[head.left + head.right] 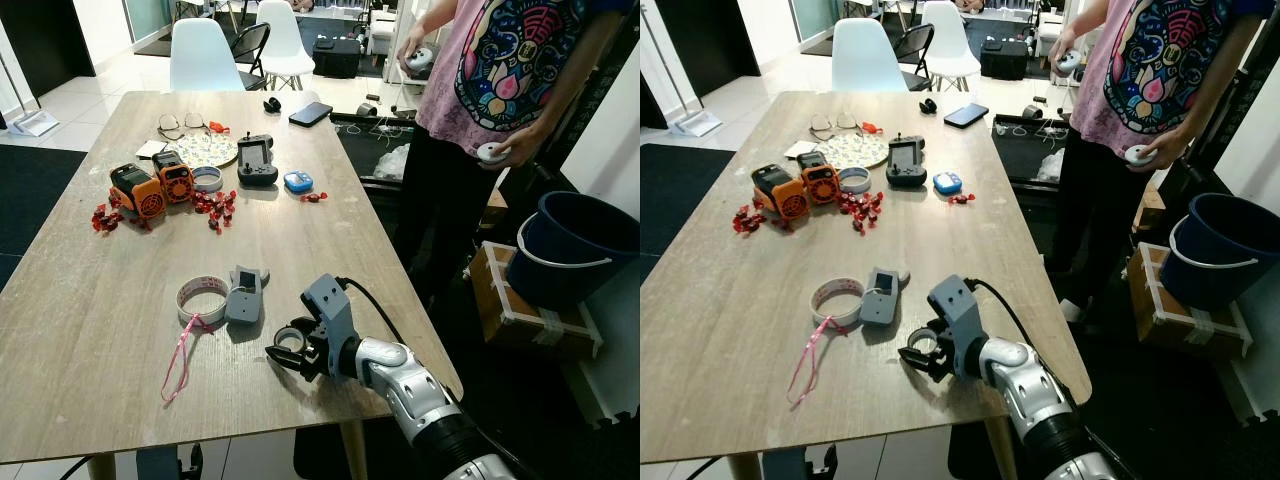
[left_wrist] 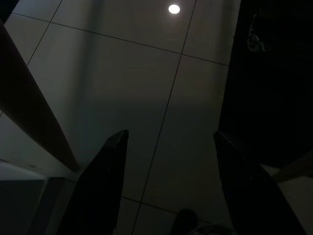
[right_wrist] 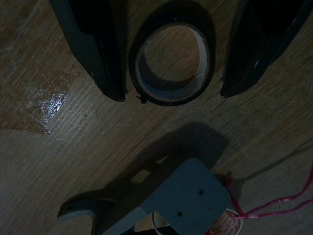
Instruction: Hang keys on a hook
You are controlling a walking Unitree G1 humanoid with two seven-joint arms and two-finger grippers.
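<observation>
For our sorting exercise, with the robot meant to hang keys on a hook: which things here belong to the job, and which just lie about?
In hand: right gripper, open around the black tape roll.
Lying about: grey device, white tape roll, pink string, orange gadgets, red sweets, phone; left gripper idle.

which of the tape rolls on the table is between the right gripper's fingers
The small black roll near the table's front edge: it lies flat between the open fingers of the right gripper. The white roll with pink string and the far roll sit apart.
</observation>
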